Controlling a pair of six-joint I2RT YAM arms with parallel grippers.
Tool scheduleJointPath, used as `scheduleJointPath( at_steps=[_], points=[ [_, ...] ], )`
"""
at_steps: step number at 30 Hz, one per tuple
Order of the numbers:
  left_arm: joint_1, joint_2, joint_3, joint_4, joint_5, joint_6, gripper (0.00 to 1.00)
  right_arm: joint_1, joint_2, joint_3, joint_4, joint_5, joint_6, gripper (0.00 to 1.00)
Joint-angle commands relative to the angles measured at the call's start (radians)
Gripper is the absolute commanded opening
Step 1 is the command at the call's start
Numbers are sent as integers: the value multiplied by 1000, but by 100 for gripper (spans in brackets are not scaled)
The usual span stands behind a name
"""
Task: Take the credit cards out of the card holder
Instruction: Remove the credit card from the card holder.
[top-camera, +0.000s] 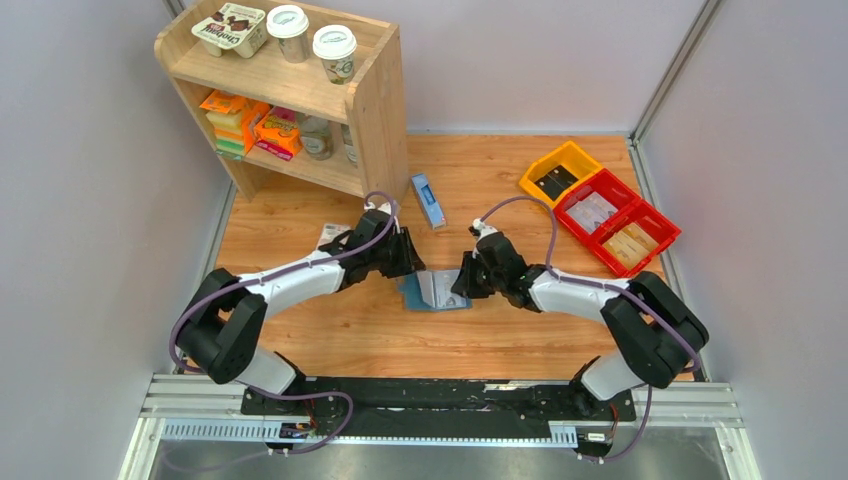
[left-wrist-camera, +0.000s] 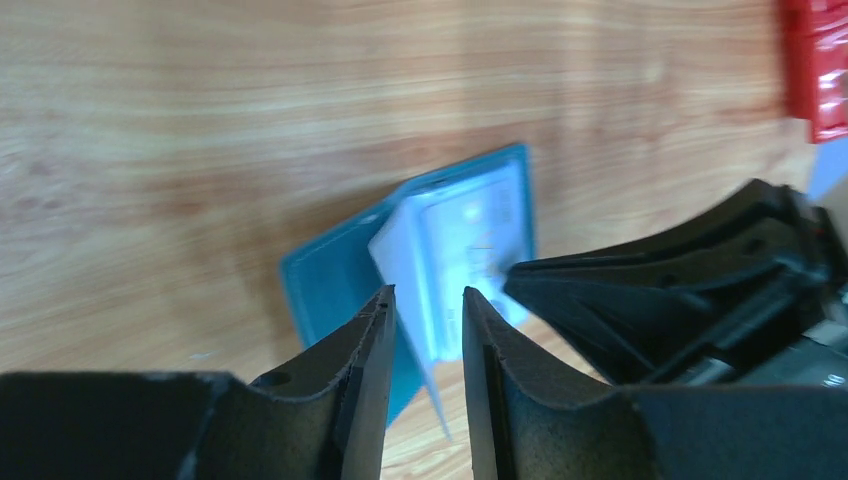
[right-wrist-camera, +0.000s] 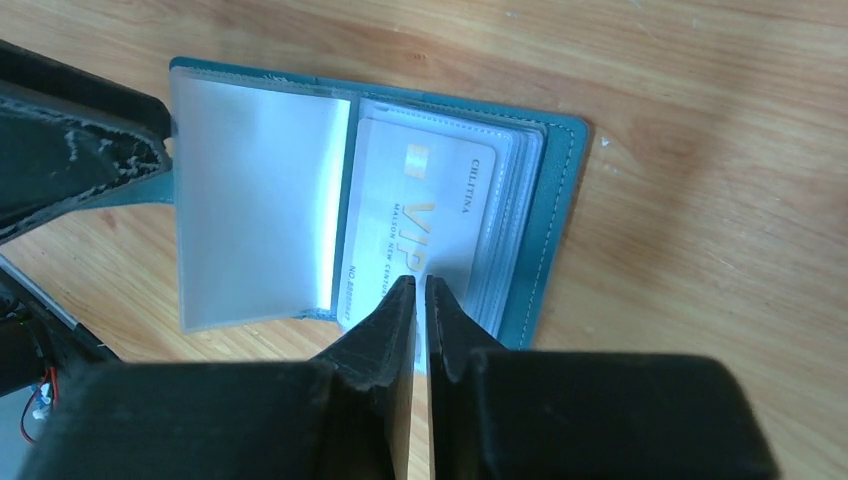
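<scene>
— Where's the card holder?
— Lying open on the bench, between both arms. The white card sits in its pocket; none is out yet.
— And the tools?
— Right tool is nearly together at the card's edge, grip unclear. Left tool is apart beside the clear leaf.

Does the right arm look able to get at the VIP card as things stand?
Likely yes: the card holder lies open, the VIP card faces up on top, and the right claw sits right at its near edge.

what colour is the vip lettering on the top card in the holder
Gold, on a white card; clearest in the right wrist view.
</scene>
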Motion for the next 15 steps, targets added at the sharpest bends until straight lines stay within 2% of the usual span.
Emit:
scheduleJointPath(
  at_steps=[1,6,15],
  points=[
    [-38,-62,15,114,26,-42,39,2,-94,1,-16,50,-11,11],
    [-49,-38,66,107,67,-59,40,0,-120,30,-48,75,-45,11],
    [-51,36,93,55,100,-67,38,-1,-55,34,-36,52,-48,12]
  ],
)
